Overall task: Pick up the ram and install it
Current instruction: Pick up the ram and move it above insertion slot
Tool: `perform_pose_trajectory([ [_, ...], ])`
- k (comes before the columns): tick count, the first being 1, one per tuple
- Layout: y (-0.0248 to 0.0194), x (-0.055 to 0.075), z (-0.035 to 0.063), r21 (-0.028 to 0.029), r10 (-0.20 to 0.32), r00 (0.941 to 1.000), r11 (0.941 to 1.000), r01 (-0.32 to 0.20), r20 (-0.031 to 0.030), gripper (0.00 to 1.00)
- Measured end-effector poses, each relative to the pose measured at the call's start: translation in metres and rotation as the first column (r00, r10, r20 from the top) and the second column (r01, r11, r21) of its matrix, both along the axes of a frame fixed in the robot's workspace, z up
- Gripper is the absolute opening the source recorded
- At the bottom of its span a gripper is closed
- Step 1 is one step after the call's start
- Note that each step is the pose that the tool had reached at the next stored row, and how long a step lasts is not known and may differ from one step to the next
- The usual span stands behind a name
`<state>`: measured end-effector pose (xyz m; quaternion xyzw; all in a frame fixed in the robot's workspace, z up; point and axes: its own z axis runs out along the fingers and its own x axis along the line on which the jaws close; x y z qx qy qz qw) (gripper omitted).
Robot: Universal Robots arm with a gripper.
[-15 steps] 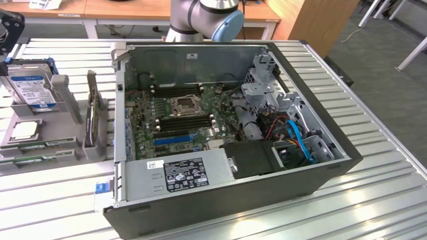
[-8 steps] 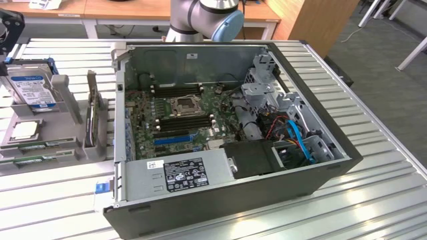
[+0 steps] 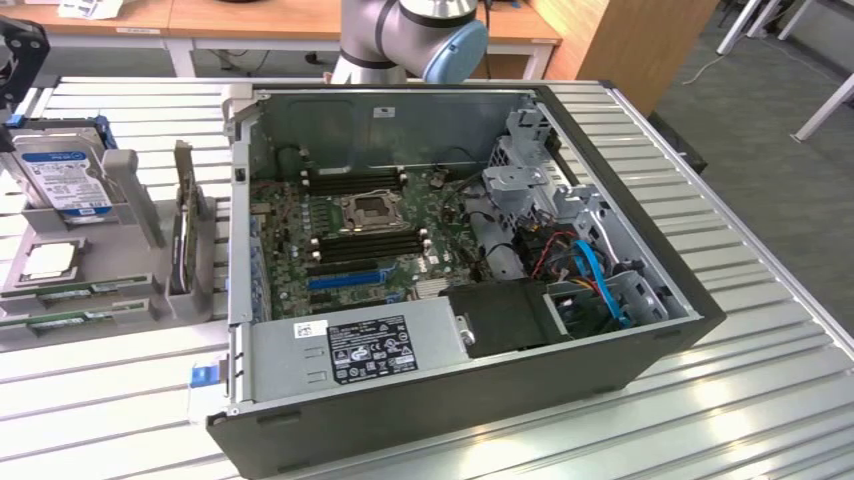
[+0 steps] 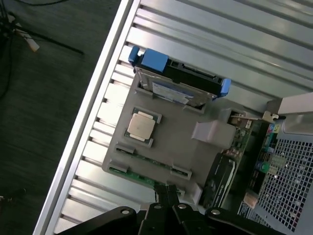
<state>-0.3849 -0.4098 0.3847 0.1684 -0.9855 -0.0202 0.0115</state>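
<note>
- Your gripper (image 4: 167, 192) has its fingers (image 4: 172, 198) pressed together, with nothing between them.
- The fingertips hang above the grey parts holder (image 4: 176, 147), at the holder's edge where the narrow slots run.
- The ram (image 4: 134, 176) lies in one of those edge slots, a thin green stick just beside the fingertips and not touched. A second green strip sits in the neighbouring slot, further in on the holder.
- Also on the holder are a square processor (image 4: 141, 125) near its middle and a hard drive (image 4: 176, 85) with blue rails standing at its far edge.
- The open computer case (image 3: 467, 300) stands just beside the holder. The black memory slots (image 3: 354, 245) on its board look empty.
- My reading is that you are at the approach to the pick: nothing is grasped and nothing is installed.
- A grasp from here calls for parted fingers, lined up across the stick's thin faces and centred along its length, clear of the slot clips and the neighbouring strip.
</note>
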Motion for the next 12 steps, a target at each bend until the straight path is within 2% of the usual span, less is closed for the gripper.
perform_pose_trajectory([
  [6, 0.0000, 0.0000, 0.0000, 0.0000, 0.066, 0.9978, 0.9978, -0.066, -0.0022, 0.10],
  [12, 0.0000, 0.0000, 0.0000, 0.0001, 0.136, 0.9907, 0.9908, -0.136, -0.0043, 0.10],
])
